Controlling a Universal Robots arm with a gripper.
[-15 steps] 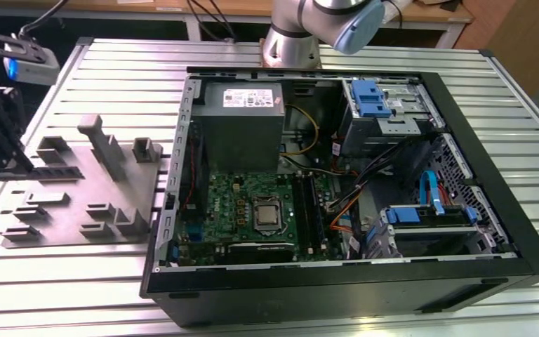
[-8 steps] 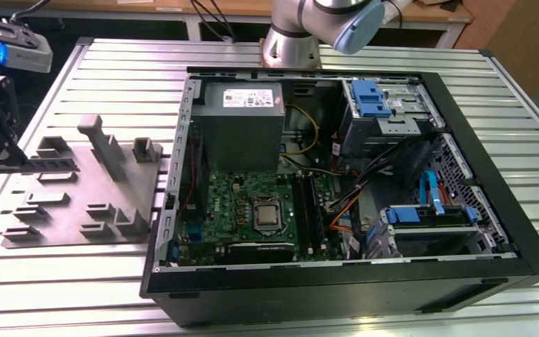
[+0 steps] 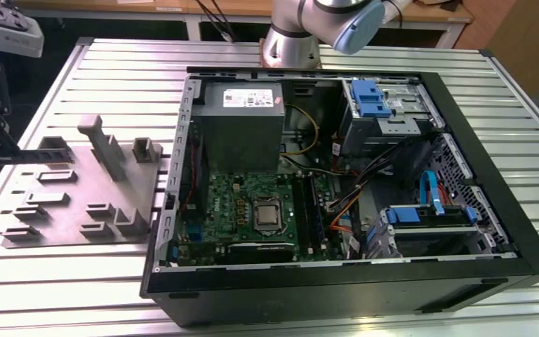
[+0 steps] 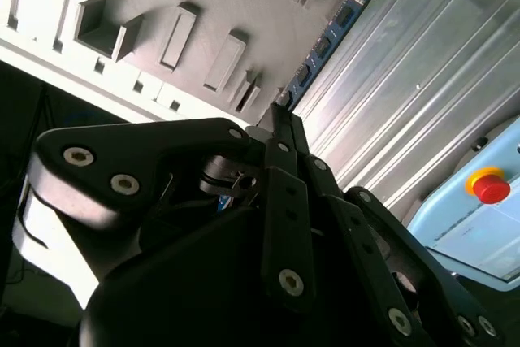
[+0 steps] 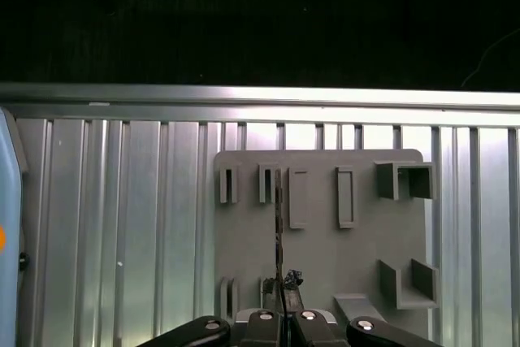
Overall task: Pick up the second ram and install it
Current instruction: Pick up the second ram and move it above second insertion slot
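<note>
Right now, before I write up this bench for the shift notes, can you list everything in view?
table: one, silver, slatted, under everything
computer case: one, black, open, exterior view's right
circuit board: one, green, inside the case
power supply box: one, grey, inside the case
cables: several, orange, yellow, black and blue, inside the case
slotted plate: one, grey, on the table, exterior view's left
stop button: one, red on yellow, on a pale blue housing
memory stick: one, dark, in the pincer, over the plate
arm: one, silver and blue, behind the case
pincer: one, black, shut on the stick
</note>
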